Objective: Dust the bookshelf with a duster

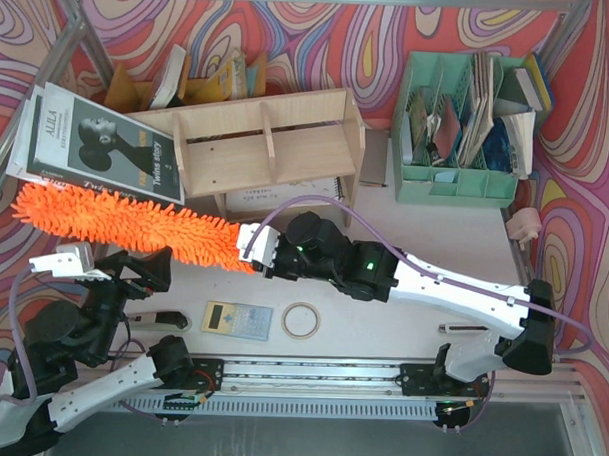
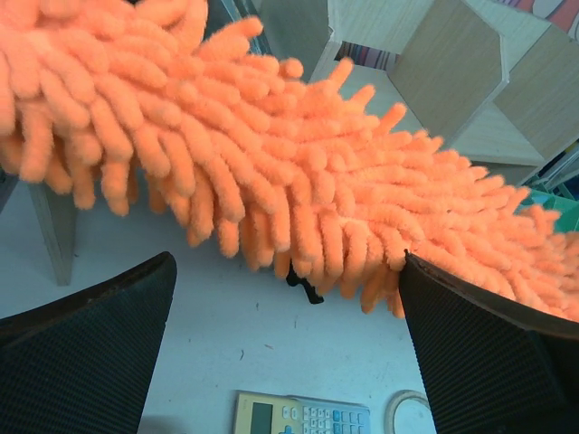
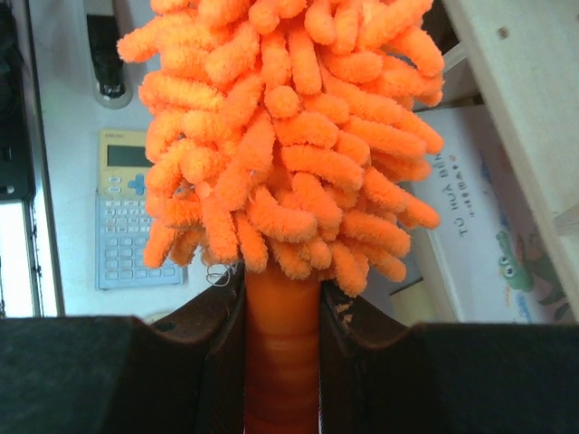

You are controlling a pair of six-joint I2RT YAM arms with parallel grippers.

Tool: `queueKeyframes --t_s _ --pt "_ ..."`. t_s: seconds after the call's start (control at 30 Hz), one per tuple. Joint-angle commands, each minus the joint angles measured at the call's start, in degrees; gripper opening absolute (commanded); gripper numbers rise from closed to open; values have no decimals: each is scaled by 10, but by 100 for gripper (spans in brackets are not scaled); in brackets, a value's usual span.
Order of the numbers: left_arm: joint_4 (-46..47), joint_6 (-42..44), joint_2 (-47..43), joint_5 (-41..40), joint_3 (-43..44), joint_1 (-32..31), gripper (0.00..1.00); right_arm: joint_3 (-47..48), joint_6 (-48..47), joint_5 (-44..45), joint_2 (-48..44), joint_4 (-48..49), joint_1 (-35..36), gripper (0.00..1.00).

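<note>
The pale-wood bookshelf (image 1: 262, 146) stands at the back centre of the table. The duster (image 1: 124, 227) lies level in front of it, its fluffy orange head stretching left past the shelf's end. My right gripper (image 1: 254, 248) is shut on the duster's smooth orange handle (image 3: 280, 344), right below the fluffy head (image 3: 280, 127). The shelf's edge (image 3: 525, 108) shows at the right of the right wrist view. My left gripper (image 1: 148, 268) stands open on the near side of the head, with nothing between its fingers. In the left wrist view the head (image 2: 271, 163) runs across above my left gripper (image 2: 288, 344).
A magazine (image 1: 102, 146) leans at the shelf's left end and books (image 1: 205, 79) stand behind it. A mint-green organiser (image 1: 458, 123) sits at the back right. A calculator (image 1: 236, 319), a tape ring (image 1: 301, 320) and a small knife (image 1: 161, 320) lie near the front edge.
</note>
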Motion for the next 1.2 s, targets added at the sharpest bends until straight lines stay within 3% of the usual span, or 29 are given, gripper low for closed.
queueKeyframes --t_s 0.0,0.53,1.17 --pt "-4 10 -10 -19 -4 -2 99 -27 14 -19 10 57 -5 0" --pt "-5 9 -14 -16 -4 -2 98 98 -39 5 7 58 -6 0" --pt "-6 7 -8 -21 -4 -2 98 49 13 -39 -54 143 -5 0"
